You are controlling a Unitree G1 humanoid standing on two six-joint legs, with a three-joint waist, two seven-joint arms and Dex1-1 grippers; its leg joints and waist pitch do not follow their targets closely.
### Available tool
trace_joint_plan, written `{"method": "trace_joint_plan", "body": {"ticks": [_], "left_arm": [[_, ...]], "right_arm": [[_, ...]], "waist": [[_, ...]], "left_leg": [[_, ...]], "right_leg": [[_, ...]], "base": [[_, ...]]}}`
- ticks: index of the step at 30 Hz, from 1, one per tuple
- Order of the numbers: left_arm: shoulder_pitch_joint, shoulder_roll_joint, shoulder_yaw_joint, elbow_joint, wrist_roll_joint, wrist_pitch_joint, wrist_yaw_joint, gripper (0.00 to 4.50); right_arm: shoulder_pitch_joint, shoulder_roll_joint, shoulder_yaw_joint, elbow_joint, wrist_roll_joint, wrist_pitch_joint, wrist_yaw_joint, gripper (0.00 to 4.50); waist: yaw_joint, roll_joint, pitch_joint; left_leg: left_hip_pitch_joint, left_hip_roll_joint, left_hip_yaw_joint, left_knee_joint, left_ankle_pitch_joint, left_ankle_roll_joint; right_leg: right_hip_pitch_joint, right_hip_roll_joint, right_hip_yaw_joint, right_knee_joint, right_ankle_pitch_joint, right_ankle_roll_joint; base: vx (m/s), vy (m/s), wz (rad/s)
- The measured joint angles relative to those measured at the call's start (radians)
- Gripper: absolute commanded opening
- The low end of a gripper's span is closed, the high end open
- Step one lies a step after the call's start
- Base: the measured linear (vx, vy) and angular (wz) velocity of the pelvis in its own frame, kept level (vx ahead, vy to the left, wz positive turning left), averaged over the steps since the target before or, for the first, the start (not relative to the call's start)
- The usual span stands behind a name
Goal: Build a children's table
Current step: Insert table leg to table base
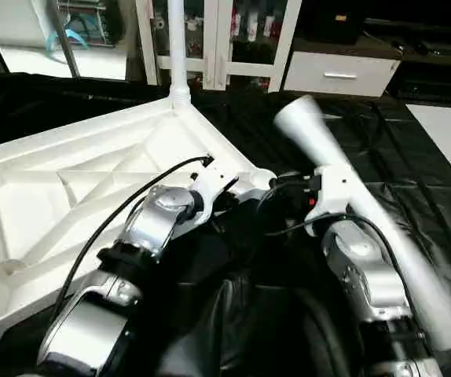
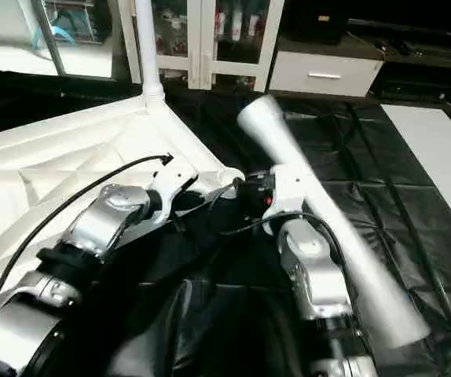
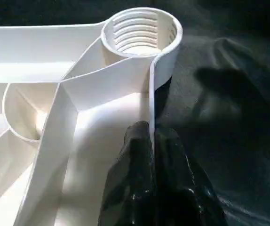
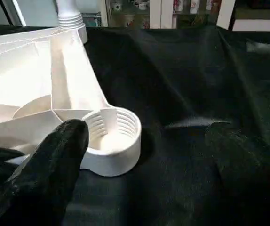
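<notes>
Left eye view: tabletop (image 1: 68, 196) lies underside up on black-draped table (image 1: 414, 157); one leg (image 1: 177, 47) stands upright in far corner. Loose leg (image 1: 367, 228) lies diagonally beside right forearm, wide end pointing far-left — blurred, so contact unclear.

Left wrist view: left gripper (image 3: 153, 141) pinched on tabletop rim, near threaded socket (image 3: 142, 33).

Right wrist view: right gripper (image 4: 149, 150) spread wide, holding nothing, near same empty socket — upright leg's threaded base visible beyond.

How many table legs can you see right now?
2: one leg stands upright in the tabletop's far corner; one loose leg lies beside the right arm. Others may be out of view.
</notes>
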Motion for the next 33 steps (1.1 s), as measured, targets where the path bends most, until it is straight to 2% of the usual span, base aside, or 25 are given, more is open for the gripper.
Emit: {"method": "trace_joint_plan", "body": {"ticks": [6,10,13,15,17,19,20,23,25,28,30,33], "left_arm": [[0.007,0.009,-0.004,0.0,0.0,-0.005,-0.01,0.0],[0.009,0.014,-0.009,0.003,0.003,-0.017,-0.007,0.0],[0.011,0.024,-0.023,0.008,0.012,-0.052,-0.007,0.0],[0.018,0.043,-0.033,0.008,0.015,-0.085,-0.022,0.0],[0.046,0.085,-0.052,-0.007,0.019,-0.164,-0.077,0.0],[0.07,0.118,-0.073,-0.022,0.02,-0.235,-0.143,0.0],[0.085,0.144,-0.091,-0.028,0.02,-0.294,-0.191,0.0],[0.101,0.172,-0.122,-0.039,0.014,-0.391,-0.288,0.0],[0.107,0.178,-0.132,-0.043,0.011,-0.432,-0.313,0.0],[0.123,0.192,-0.141,-0.05,0.009,-0.479,-0.332,0.0],[0.125,0.191,-0.146,-0.049,0.003,-0.495,-0.346,0.0],[0.126,0.186,-0.146,-0.047,0.001,-0.51,-0.36,0.0]], "right_arm": [[0.008,0.004,0.007,-0.026,0.0,0.065,0.001,4.31],[0.035,-0.013,0.076,-0.084,-0.005,0.079,0.056,4.31],[0.024,-0.01,0.094,-0.171,0.021,0.079,0.111,4.31],[-0.024,-0.016,0.081,-0.229,0.045,0.099,0.114,4.31],[-0.117,-0.058,0.04,-0.281,0.062,0.14,0.101,4.41],[-0.167,-0.121,-0.013,-0.295,0.052,0.169,0.079,4.41],[-0.178,-0.176,-0.022,-0.288,0.015,0.192,0.064,4.41],[-0.152,-0.282,-0.039,-0.235,-0.065,0.27,0.043,4.41],[-0.125,-0.333,-0.052,-0.213,-0.08,0.327,0.044,4.41],[-0.108,-0.403,-0.097,-0.193,-0.081,0.392,0.049,4.41],[-0.102,-0.465,-0.109,-0.152,-0.082,0.405,0.071,4.41],[-0.085,-0.488,-0.118,-0.087,-0.089,0.404,0.087,4.41]], "waist": [[-0.001,0.0,0.0],[-0.002,0.0,0.0],[-0.002,0.001,0.0],[-0.004,0.002,0.001],[-0.003,0.004,0.001],[0.01,0.004,0.0],[0.021,0.003,0.0],[0.043,0.003,0.0],[0.046,0.004,0.0],[0.043,0.012,-0.001],[0.045,0.014,0.0],[0.045,0.016,0.0]], "left_leg": [[0.002,0.0,-0.001,0.006,-0.003,-0.005],[0.003,0.0,-0.001,0.006,-0.003,-0.005],[0.003,0.001,-0.001,0.006,-0.003,-0.005],[0.003,0.001,-0.001,0.006,-0.003,-0.006],[0.005,0.0,-0.002,0.006,-0.003,-0.006],[0.009,0.001,-0.002,0.005,-0.002,-0.007],[0.012,0.001,-0.002,0.004,-0.002,-0.007],[0.013,-0.001,-0.001,0.005,-0.002,-0.007],[0.013,-0.002,0.001,0.006,-0.002,-0.007],[0.013,-0.002,0.002,0.007,-0.002,-0.007],[0.013,-0.001,0.002,0.007,-0.002,-0.007],[0.013,0.0,0.002,0.007,-0.002,-0.007]], "right_leg": [[0.001,0.0,0.001,0.008,0.0,0.0],[0.002,0.0,0.001,0.008,0.001,-0.001],[0.001,0.0,0.001,0.009,0.001,-0.001],[0.001,0.0,0.001,0.009,0.002,-0.001],[0.003,0.0,0.001,0.01,0.003,-0.001],[0.007,0.0,0.0,0.01,0.002,-0.001],[0.011,0.0,0.0,0.009,0.001,0.0],[0.014,-0.002,0.0,0.008,0.001,0.001],[0.014,-0.004,0.001,0.007,0.001,0.002],[0.015,-0.004,0.002,0.008,0.001,0.002],[0.015,-0.004,0.001,0.008,0.0,0.002],[0.015,-0.004,0.001,0.009,0.0,0.002]], "base": [[0.0,0.0,0.0],[0.0,0.0,0.0],[0.0,0.0,0.0],[0.0,0.0,0.0],[0.0,0.0,0.0],[0.0,0.0,0.0],[0.0,0.0,0.0],[0.0,0.0,0.0],[0.0,0.0,0.0],[0.0,0.0,0.0],[0.0,0.0,0.0],[0.0,0.0,0.0]]}}
